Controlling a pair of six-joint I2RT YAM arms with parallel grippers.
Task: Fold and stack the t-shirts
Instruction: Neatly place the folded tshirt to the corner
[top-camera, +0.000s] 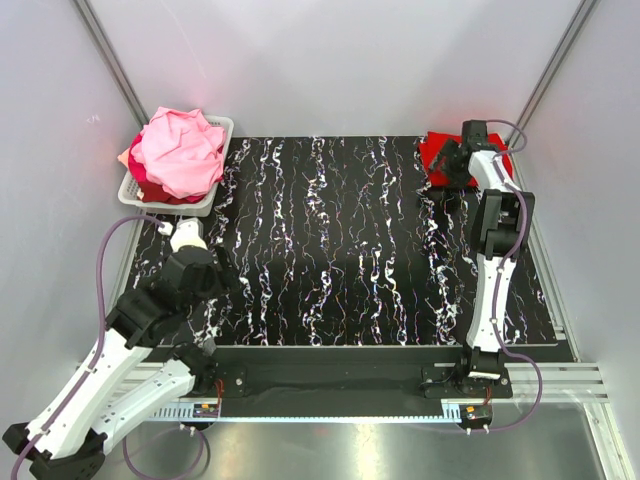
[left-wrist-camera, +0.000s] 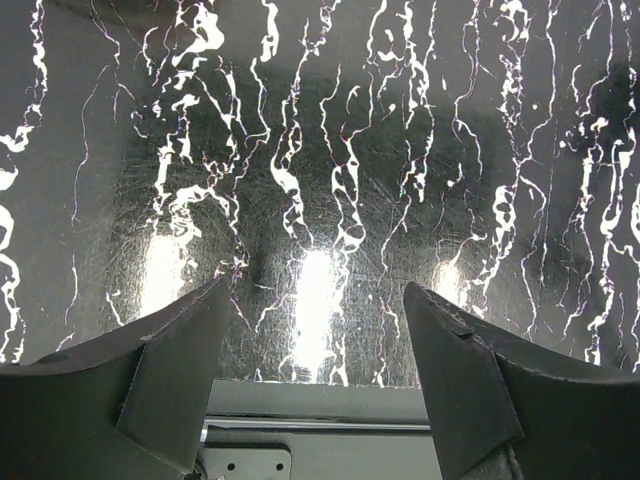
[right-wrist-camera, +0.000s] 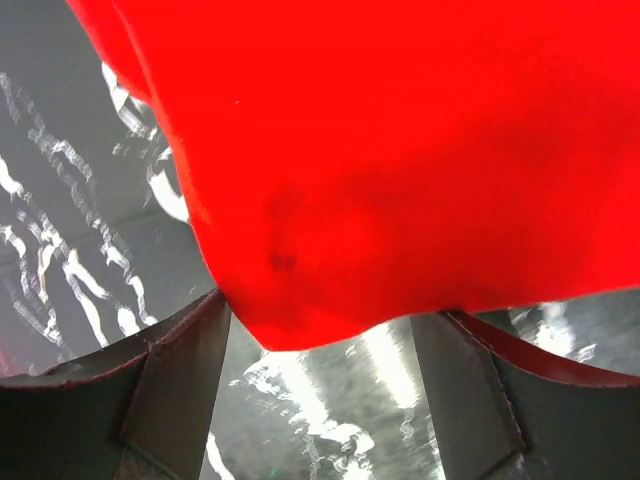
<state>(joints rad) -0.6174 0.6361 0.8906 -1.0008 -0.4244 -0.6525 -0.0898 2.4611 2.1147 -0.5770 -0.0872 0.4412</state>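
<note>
The red shirt (top-camera: 436, 154) lies folded flat at the mat's (top-camera: 330, 250) 1 o'clock corner. The right gripper (right-wrist-camera: 322, 312) is over it, jaws spread wide, the cloth's edge hanging between them unpinched. Pink shirts (top-camera: 182, 150) are heaped in the basket (top-camera: 172, 208) at 10 o'clock. The left gripper (left-wrist-camera: 315, 290) hangs at 8 o'clock, jaws apart over bare mat.

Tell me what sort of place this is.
Likely a lab test cell, not a home: white panel walls on a metal frame enclose a marbled black table, with robot arms bolted along its near edge.
</note>
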